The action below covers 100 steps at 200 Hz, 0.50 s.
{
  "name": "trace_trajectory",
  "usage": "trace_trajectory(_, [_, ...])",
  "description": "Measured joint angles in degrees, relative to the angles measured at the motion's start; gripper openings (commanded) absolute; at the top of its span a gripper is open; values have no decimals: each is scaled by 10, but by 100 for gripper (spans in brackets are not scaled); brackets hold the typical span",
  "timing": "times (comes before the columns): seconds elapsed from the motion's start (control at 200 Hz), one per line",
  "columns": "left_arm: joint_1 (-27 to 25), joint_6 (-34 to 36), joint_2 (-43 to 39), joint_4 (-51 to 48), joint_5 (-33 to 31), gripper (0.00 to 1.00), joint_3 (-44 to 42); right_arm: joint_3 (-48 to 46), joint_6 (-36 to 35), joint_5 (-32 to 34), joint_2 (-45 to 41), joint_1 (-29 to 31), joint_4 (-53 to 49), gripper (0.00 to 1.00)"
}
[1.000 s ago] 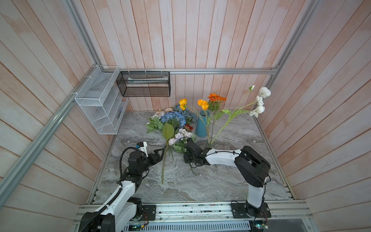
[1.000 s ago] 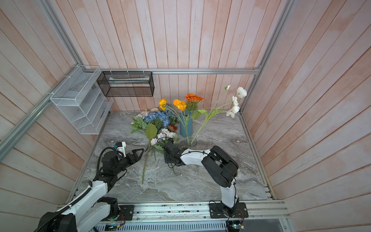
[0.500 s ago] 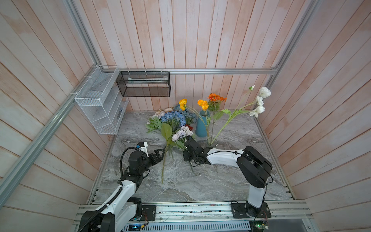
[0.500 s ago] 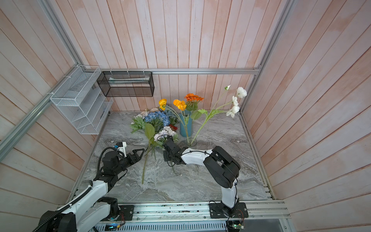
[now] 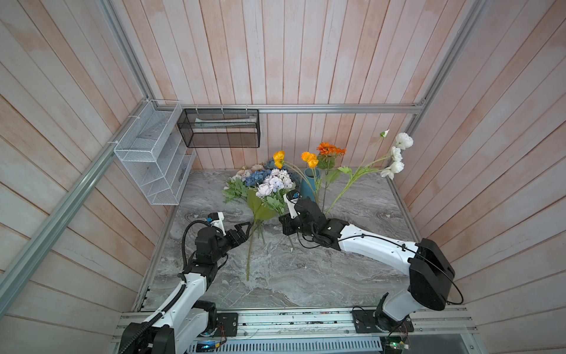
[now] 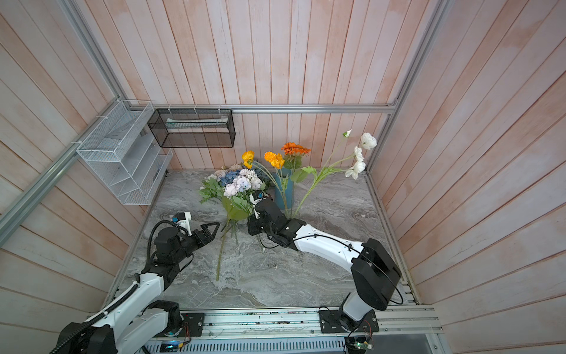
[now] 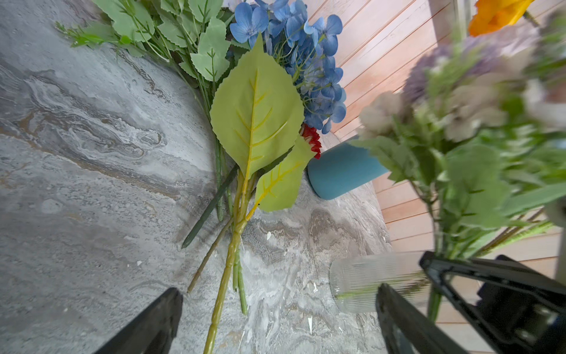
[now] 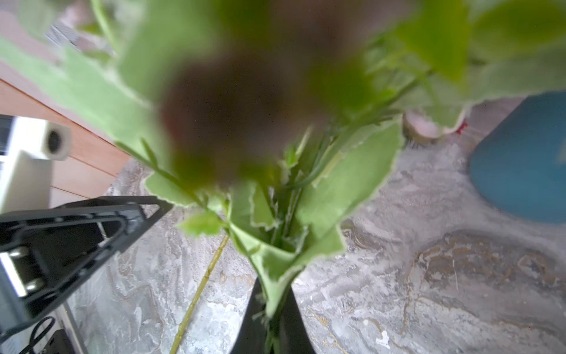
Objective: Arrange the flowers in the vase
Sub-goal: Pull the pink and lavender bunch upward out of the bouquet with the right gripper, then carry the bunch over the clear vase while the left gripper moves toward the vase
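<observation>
vase (image 5: pixel 308 187): blue, upright, contents unclear
glass (image 7: pixel 361 285): green stems inside
right gripper (image 8: pixel 273 312): clamped on lilac bunch (image 5: pixel 274 184) stems
left gripper (image 5: pixel 246 230): wide open, beside loose stem (image 5: pixel 249 257)

Robot test booth, plank walls (image 5: pixel 291 61), aluminium frame (image 5: pixel 337 108)

White wire rack (image 5: pixel 147 165), blk mesh basket (image 5: pixel 220 135) beside it (both hung at back corner); grey marble tabletop (image 5: pixel 306 275).
</observation>
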Motion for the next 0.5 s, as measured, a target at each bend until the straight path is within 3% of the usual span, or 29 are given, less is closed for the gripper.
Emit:
trace_trajectory(0.225, [-14, 2, 2, -1, 5, 100, 21, 54, -54, -35, -63, -30, -1, 0])
trace_trajectory(0.5, [-110, 20, 22, 20, 12, 100, 83, 92, -127, -87, -150, -80, -2, 0])
